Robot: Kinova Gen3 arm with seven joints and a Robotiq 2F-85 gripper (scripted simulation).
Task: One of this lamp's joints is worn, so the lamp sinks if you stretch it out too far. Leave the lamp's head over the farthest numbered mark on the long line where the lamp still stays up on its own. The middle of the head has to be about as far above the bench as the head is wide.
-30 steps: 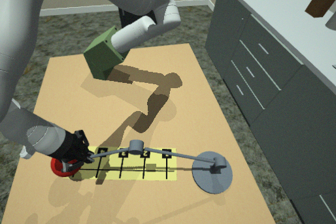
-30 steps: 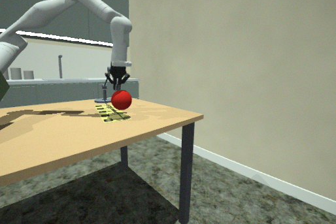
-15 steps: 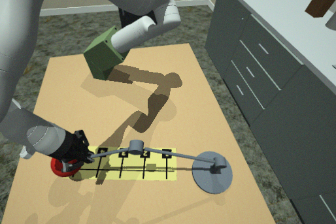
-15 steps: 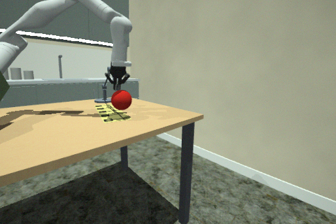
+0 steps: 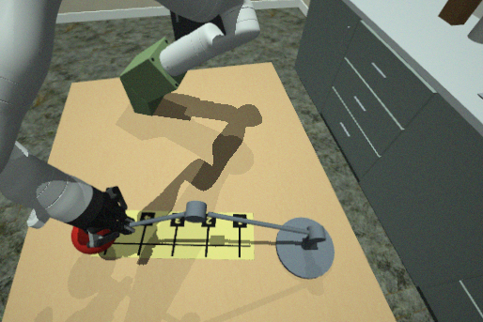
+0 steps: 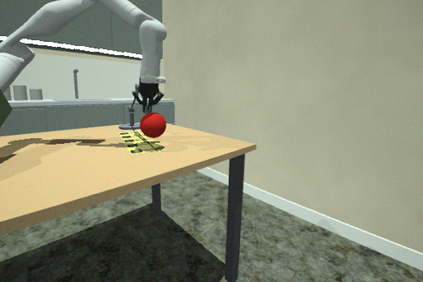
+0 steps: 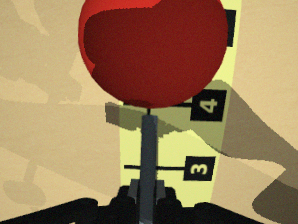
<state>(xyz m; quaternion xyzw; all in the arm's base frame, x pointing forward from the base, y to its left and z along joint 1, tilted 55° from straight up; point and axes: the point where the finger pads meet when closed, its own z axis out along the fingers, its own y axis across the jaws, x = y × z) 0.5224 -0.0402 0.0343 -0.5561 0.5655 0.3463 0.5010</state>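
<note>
The lamp has a round grey base (image 5: 304, 248) at the right end of a yellow strip (image 5: 180, 236) with a long black line and numbered marks. Two thin grey arms run left from the base through a raised elbow joint (image 5: 195, 211). The red ball-shaped head (image 5: 86, 239) hangs past the strip's left end, a little above the bench. It also shows in the exterior view (image 6: 153, 125) and in the wrist view (image 7: 152, 35), beyond the marks 3 (image 7: 200, 168) and 4 (image 7: 208, 106). My gripper (image 5: 117, 229) is shut on the thin lamp stem (image 7: 148, 163) just behind the head.
The arm's base sits on a green cube over the bench's far side. Grey cabinets (image 5: 390, 100) with a white worktop stand to the right. The bench's edge (image 6: 247, 147) lies close beyond the lamp head in the exterior view.
</note>
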